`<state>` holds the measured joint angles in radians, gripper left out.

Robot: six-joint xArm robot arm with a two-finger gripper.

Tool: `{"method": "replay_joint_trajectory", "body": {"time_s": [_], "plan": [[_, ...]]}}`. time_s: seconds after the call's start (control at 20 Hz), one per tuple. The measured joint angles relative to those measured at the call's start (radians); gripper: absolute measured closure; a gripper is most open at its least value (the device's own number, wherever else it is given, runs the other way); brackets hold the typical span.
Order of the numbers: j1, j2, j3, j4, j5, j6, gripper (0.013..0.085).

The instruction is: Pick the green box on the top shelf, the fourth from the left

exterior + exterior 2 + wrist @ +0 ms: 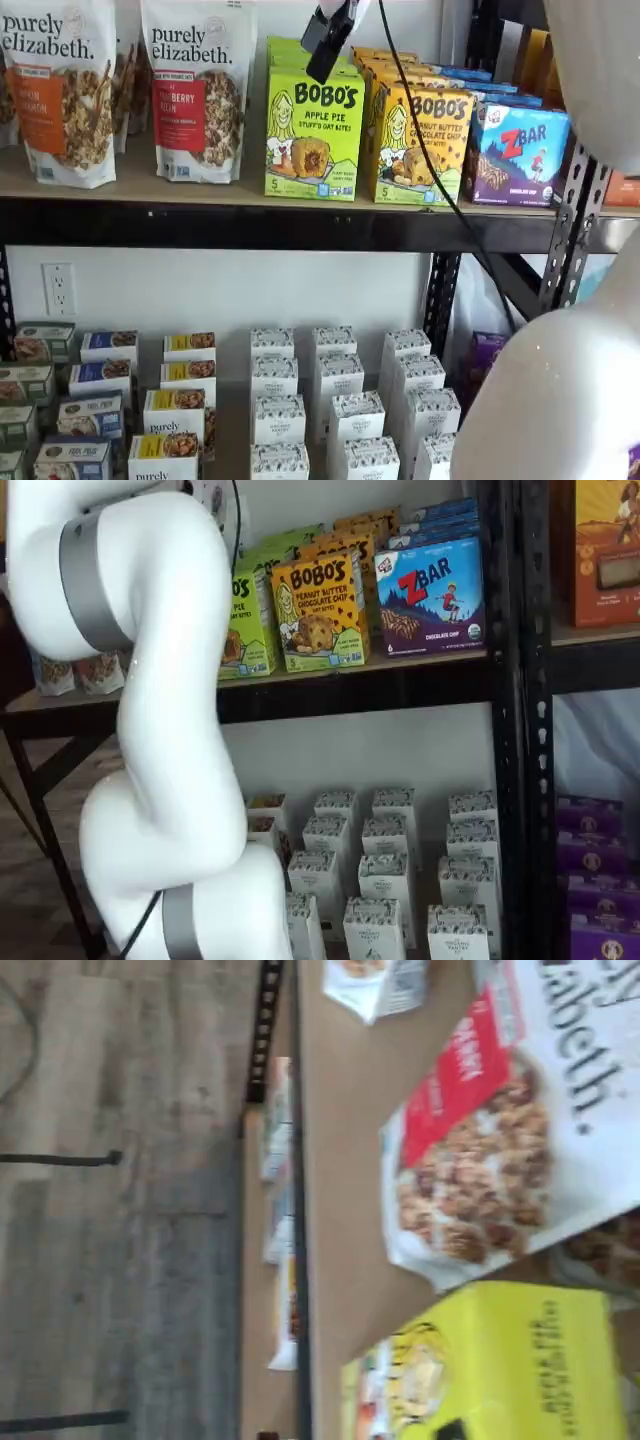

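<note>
The green box (pixel 313 133) stands upright on the top shelf (pixel 250 222), between a Purely Elizabeth bag (pixel 197 88) and the yellow-orange Bobo's box (pixel 420 140). In a shelf view the gripper (pixel 330 42) hangs from the view's top edge, just in front of and above the box's top edge. Its black fingers show side-on, with no plain gap and nothing in them. In the wrist view the green box (pixel 490 1370) shows turned on its side on the tan board (pixel 340 1160). In a shelf view the white arm hides most of the green box (pixel 248 620) and the gripper.
More green and orange Bobo's boxes stand behind the front ones. A blue ZBar box (pixel 518 152) stands at the right. The lower shelf holds several small white boxes (pixel 335 400). The arm's white links (pixel 160 740) fill much of a shelf view. A black cable (pixel 420 150) hangs across the boxes.
</note>
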<state>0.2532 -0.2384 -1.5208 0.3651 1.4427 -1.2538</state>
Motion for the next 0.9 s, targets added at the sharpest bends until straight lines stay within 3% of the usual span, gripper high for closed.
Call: {"method": "replay_joint_trajectory", "body": {"time_s": [0.25, 0.9], "plan": [[-0.014, 0.047, -0.035, -0.042, -0.023, -0.020, 0.0130], [-0.055, 0.147, -0.123, -0.110, 0.115, -0.077, 0.0130]]}}
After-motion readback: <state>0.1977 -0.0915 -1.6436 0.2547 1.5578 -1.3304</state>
